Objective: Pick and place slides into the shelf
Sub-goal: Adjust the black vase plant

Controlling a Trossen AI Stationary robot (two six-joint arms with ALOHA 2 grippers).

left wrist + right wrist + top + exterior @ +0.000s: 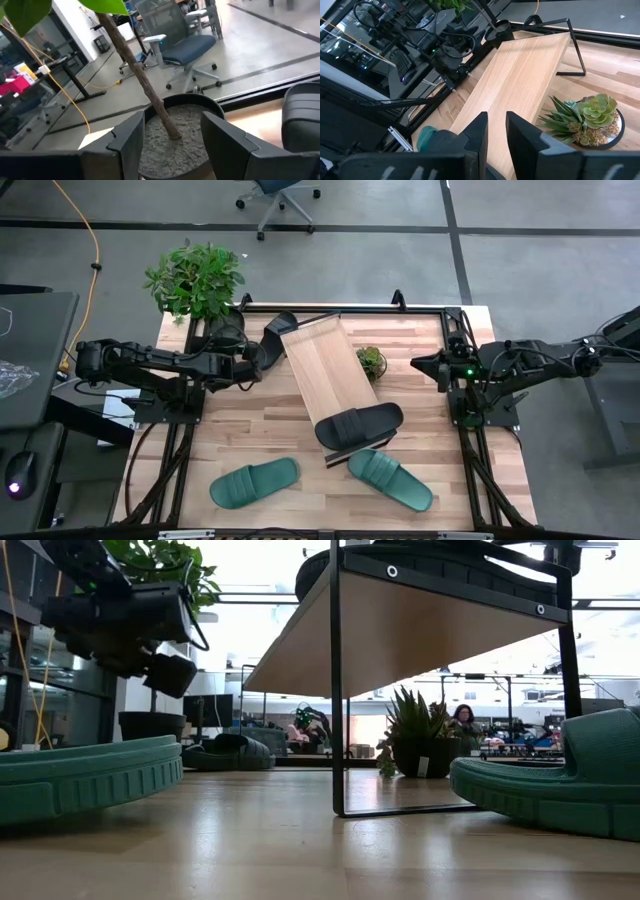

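The shelf (330, 370) stands slantwise on its thin dark frame in the middle of the table. One black slide (360, 423) lies across the shelf's near end, sole down. The other black slide (277, 330) lies on the table by the shelf's far left corner and also shows in the left wrist view (300, 115). Two teal slides (255, 482) (390, 478) rest sole down on the table near its front edge. My left gripper (172, 127) is open, beside the far black slide and facing a plant pot. My right gripper (496, 127) hovers at the table's right, narrowly open and empty.
A large potted plant (200, 280) stands at the table's far left corner, its pot (175, 125) just ahead of my left fingers. A small succulent (372, 360) sits right of the shelf. Office chairs stand on the floor beyond the table.
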